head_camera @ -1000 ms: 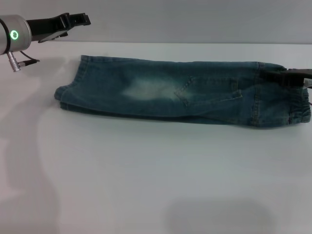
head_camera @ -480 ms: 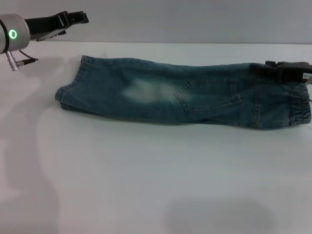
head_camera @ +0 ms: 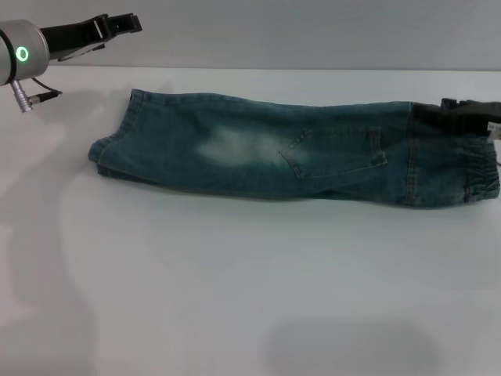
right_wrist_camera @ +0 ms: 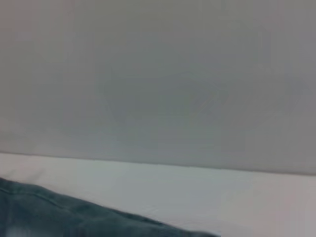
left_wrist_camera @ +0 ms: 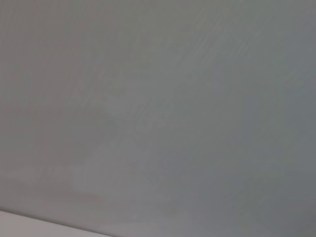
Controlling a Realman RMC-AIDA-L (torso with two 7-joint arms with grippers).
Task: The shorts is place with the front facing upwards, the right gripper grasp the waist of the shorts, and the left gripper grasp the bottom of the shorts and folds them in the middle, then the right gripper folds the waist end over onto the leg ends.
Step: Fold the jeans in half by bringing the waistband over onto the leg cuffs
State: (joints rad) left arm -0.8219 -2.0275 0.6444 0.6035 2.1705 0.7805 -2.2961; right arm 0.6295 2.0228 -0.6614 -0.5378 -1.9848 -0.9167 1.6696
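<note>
The shorts (head_camera: 290, 149) lie folded lengthwise across the tabletop (head_camera: 250, 282). Right end effector (head_camera: 458, 117) sits at 3 o'clock on the waist — grip unclear; left end effector (head_camera: 117, 25) hovers at 10 o'clock — likewise.

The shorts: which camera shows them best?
The head view: the shorts lie whole across the table, folded lengthwise. The right wrist view catches only a denim edge; the left wrist view shows none of them.
</note>
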